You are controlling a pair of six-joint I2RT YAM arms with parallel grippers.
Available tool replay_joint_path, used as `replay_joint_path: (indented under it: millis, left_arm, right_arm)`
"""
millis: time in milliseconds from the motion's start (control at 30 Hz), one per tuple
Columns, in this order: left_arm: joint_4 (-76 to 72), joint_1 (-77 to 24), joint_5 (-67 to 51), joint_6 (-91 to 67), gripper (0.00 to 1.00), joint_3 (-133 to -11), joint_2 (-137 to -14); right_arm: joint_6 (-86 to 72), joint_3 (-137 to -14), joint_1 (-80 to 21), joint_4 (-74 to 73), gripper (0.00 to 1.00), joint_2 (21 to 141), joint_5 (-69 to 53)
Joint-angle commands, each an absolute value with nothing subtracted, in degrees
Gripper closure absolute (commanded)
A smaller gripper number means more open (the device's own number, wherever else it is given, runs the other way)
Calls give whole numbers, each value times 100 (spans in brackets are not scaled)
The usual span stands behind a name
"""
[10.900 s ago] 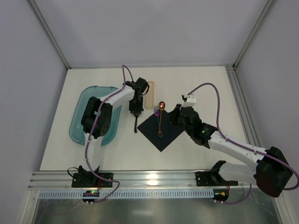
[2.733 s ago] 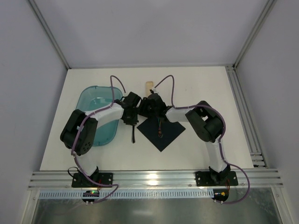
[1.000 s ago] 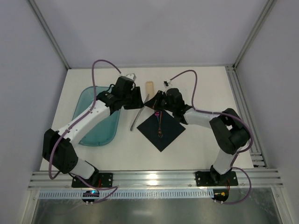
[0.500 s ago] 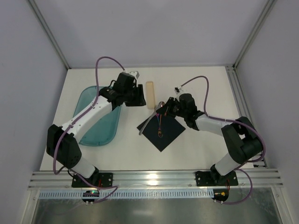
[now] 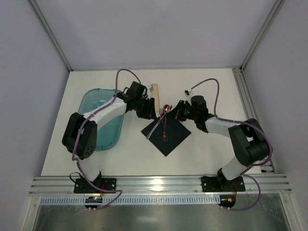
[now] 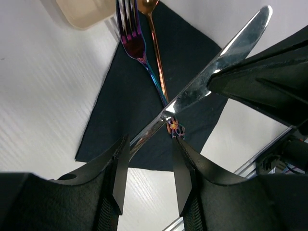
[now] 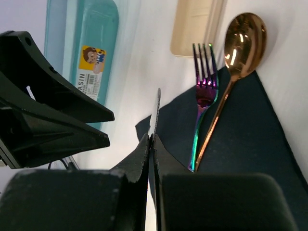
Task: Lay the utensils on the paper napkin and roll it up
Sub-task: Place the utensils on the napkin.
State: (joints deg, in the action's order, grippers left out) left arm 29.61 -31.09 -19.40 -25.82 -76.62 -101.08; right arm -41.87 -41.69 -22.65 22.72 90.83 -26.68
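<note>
Silver table knife: rigid, smooth and thin; judged light but slippery, apt to pivot when pinched on the flat blade; the thicker handle looks the safer hold.

Right gripper is pinched tight on the blade, seen edge-on; left gripper has its jaws apart with the handle passing between them, nearer one finger, no clamp visible.

Knife slants over the dark navy square paper napkin, crossing the utensils lying there; cannot tell if it touches them. These are an iridescent purple fork and a copper-coloured spoon, side by side, heads past the napkin's far corner.

Napkin: thin and limp; will likely drag or crease.

Surface: flat white tabletop, smooth. A cream oblong tray sits just beyond the napkin's far corner; a translucent teal plastic tub lies to the napkin's left; both grippers crowd that corner.
</note>
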Motion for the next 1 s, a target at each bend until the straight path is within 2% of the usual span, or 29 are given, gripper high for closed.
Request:
replay_joint_path:
  millis: [0,333,800,967]
  left_arm:
    - [2505,-3102,-2408,-2443,57,-7532,-10291]
    - [2443,-3111,-2531,-2505,60,-7357,-10749]
    - [2022,-3120,-2154,-2751,64,-6460,-10565]
    - [1969,-3129,-2039,-2751,66,-6284,-10556]
  right_arm:
    - [-3929,-4376,-2110,2479,96,9386,-2988]
    - [-3648,-4992,-2022,2233,96,10309,-3103]
    - [-3507,-5423,-2013,1828,96,10740,-2874]
    - [-3480,-5423,-2013,1417,84,10460,-2541]
